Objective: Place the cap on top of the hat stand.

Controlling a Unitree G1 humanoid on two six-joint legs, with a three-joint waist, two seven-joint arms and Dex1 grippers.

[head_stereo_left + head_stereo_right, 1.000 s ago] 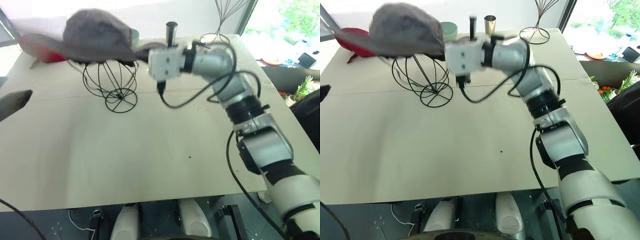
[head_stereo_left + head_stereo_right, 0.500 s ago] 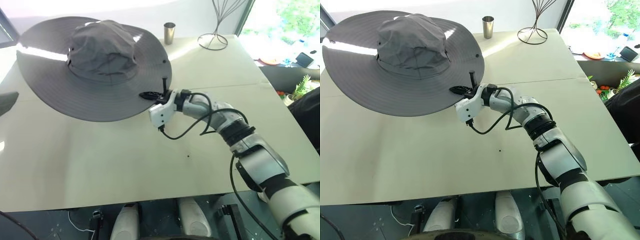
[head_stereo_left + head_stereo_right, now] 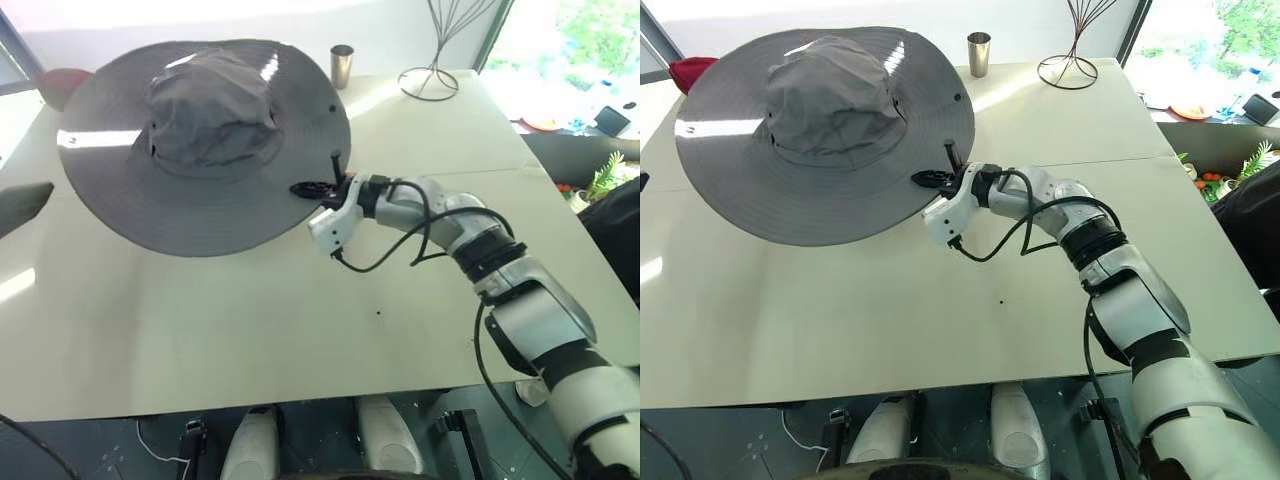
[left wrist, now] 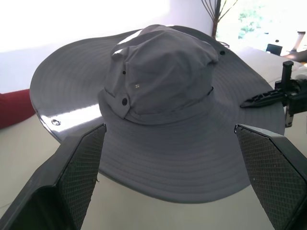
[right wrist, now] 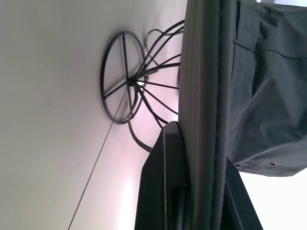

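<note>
A pale, smooth table (image 3: 200, 340) fills the frame. In its upper left a wide-brimmed grey cloth cap (image 3: 205, 130) (soft, stitched in rings) rests over the thin wire hat stand (image 5: 129, 79). The right gripper (image 3: 322, 185) pinches the brim's edge. The left gripper (image 4: 172, 177) has its mesh-padded fingers (image 4: 84, 167) spread, empty.

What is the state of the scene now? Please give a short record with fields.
hat: grey, wide brim, sitting over the stand
stand: dark wire frame under the hat, round base on the table
right gripper: shut on the hat brim
left gripper: open, apart from the hat, holds nothing
behind: metal cup, taller wire stand, red item
</note>
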